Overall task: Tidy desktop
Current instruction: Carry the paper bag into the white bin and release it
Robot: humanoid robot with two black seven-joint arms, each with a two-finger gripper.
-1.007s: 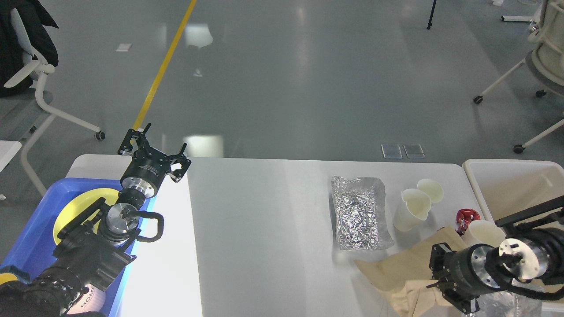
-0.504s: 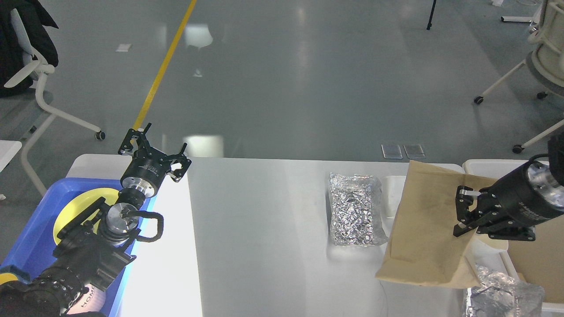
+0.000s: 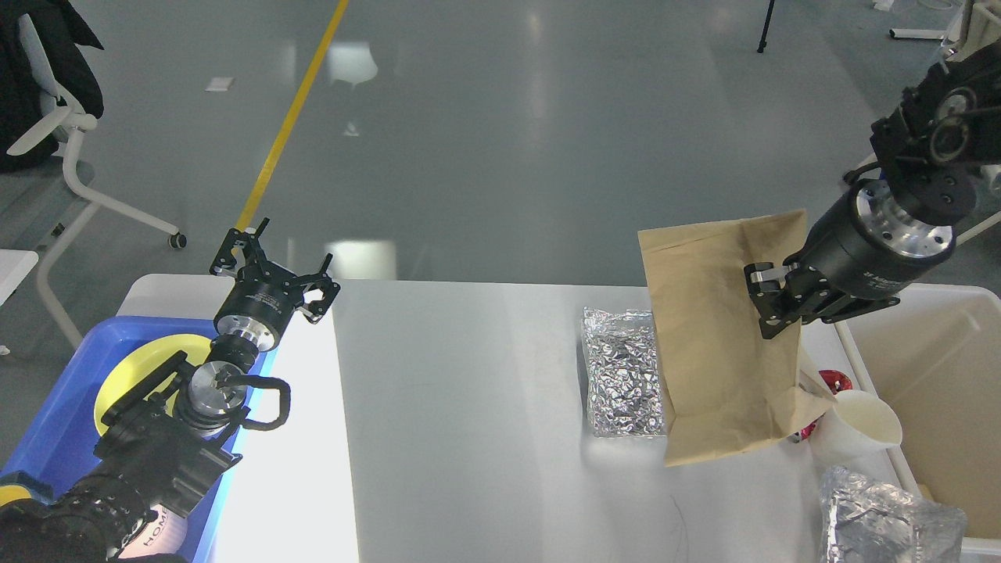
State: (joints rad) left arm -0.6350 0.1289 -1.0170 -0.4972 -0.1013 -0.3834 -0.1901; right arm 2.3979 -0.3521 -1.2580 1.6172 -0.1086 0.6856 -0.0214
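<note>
I hold the brown paper bag (image 3: 723, 344) with my right gripper (image 3: 770, 301), its fingers clamped on the bag's right edge, and the bag hangs above the desktop (image 3: 469, 407), partly in front of the foil packet (image 3: 622, 379). I judge this step is carrying trash to the beige bin (image 3: 938, 367) at the right. Next I must swing right, over the paper cup (image 3: 856, 426). My left gripper (image 3: 270, 270) waits with fingers apart beside the blue tray (image 3: 47, 422)
</note>
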